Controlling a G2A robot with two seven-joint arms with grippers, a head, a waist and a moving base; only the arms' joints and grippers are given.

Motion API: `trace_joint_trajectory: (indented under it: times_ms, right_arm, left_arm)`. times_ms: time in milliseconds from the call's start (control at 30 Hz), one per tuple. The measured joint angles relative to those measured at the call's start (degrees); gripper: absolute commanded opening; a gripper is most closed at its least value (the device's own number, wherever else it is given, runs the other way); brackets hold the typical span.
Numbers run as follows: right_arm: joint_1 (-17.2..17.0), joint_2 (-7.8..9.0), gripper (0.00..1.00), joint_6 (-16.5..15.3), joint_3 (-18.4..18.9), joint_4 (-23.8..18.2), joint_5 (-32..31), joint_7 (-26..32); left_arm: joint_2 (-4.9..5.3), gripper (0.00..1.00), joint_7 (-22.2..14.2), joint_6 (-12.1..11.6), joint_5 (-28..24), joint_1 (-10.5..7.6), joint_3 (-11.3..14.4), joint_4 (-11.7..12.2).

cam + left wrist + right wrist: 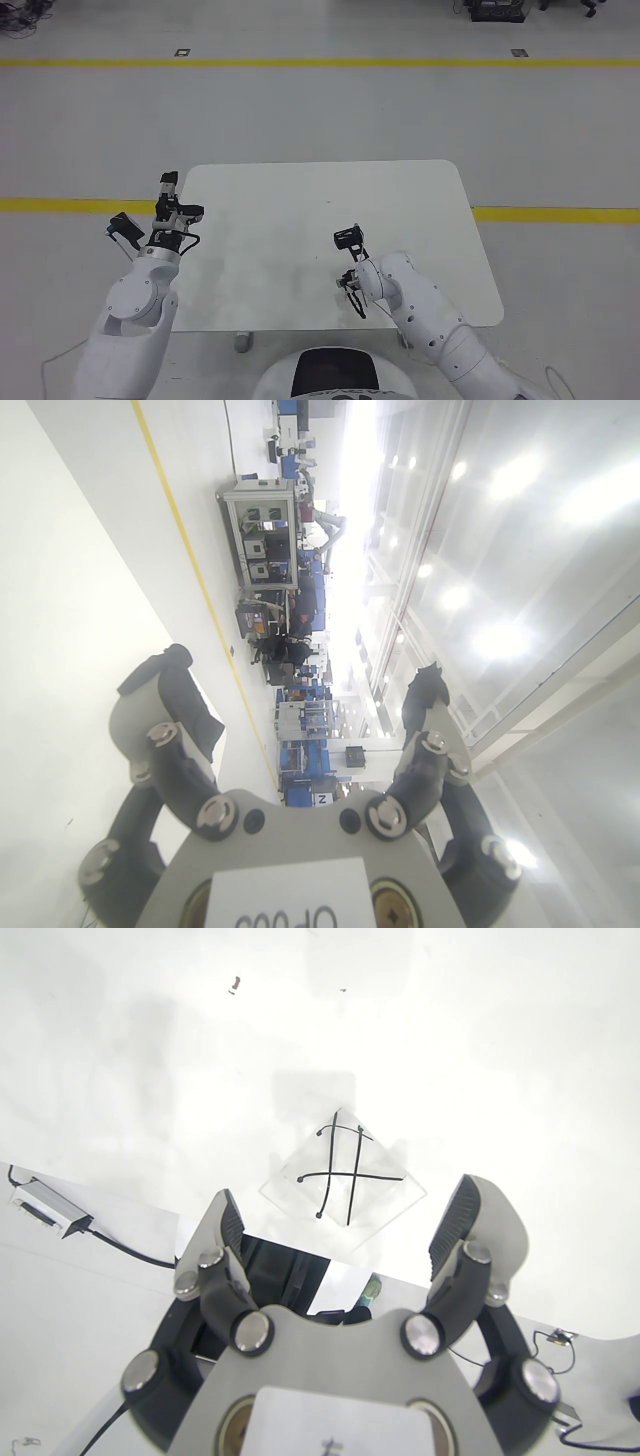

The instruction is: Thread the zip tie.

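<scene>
Several black zip ties [331,1163] lie crossed on a clear square tray [395,1208] close to the edge of the white table [400,200]. My right gripper [347,1190] hangs above that tray, open, with nothing between its ribbed fingers [452,1213]. My left gripper [300,680] is by the table's left edge, pointing up and away at the room, open and empty. In the top view the left gripper [172,208] sits just off the table's left side.
A few dark specks [234,984] lie on the tabletop beyond the tray. Below the table edge a grey box with a cable [47,1208] rests on the floor. Yellow floor lines [320,63] run behind the table.
</scene>
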Motion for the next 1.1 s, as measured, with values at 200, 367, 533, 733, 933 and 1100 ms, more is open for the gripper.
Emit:
trace_joint_trajectory:
  times_ms: [200,367,533,733,933,1100]
  right_arm:
    - [-0.7,0.11,1.0,-1.2,0.8,-0.2,1.1,-1.5]
    - [-0.7,0.11,1.0,-1.2,0.8,-0.2,1.0,-1.5]
    - [-1.2,0.25,1.0,-1.7,1.5,-0.3,1.5,-2.1]
    - [-1.1,0.21,0.55,-0.5,1.3,-0.9,0.2,0.1]
    - [-1.3,0.03,0.45,-0.3,0.9,-0.8,0.3,0.0]
    - [-1.5,-0.15,0.44,0.1,0.5,0.3,0.2,-0.6]
  left_arm:
    - [0.0,1.0,0.0,0.0,0.0,0.0,0.0,0.0]
    - [0.0,1.0,0.0,0.0,0.0,0.0,0.0,0.0]
    - [0.0,1.0,0.0,0.0,0.0,0.0,0.0,0.0]
    - [0.0,1.0,0.0,0.0,0.0,0.0,0.0,0.0]
    - [0.0,1.0,0.0,0.0,0.0,0.0,0.0,0.0]
    - [0.0,1.0,0.0,0.0,0.0,0.0,0.0,0.0]
